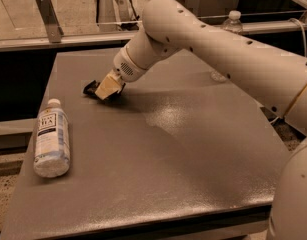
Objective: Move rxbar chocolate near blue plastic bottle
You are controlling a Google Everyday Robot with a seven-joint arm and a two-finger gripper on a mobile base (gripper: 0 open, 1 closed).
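The rxbar chocolate point(90, 88) is a small black wrapper sticking out to the left of my gripper point(106, 90). The gripper is shut on it and holds it just above the grey table point(183, 149), left of the middle toward the back. The tan fingertips point(108, 88) hide part of the bar. The blue plastic bottle point(52, 139), white and pale blue with a white cap and dark lettering, lies on its side near the table's left edge. It is in front of and to the left of the gripper, a short way from the bar.
My white arm point(218, 49) crosses the back right of the table. A clear water bottle point(233, 23) stands behind it at the back right. A railing point(53, 39) runs behind the table. The table's left and front edges drop off.
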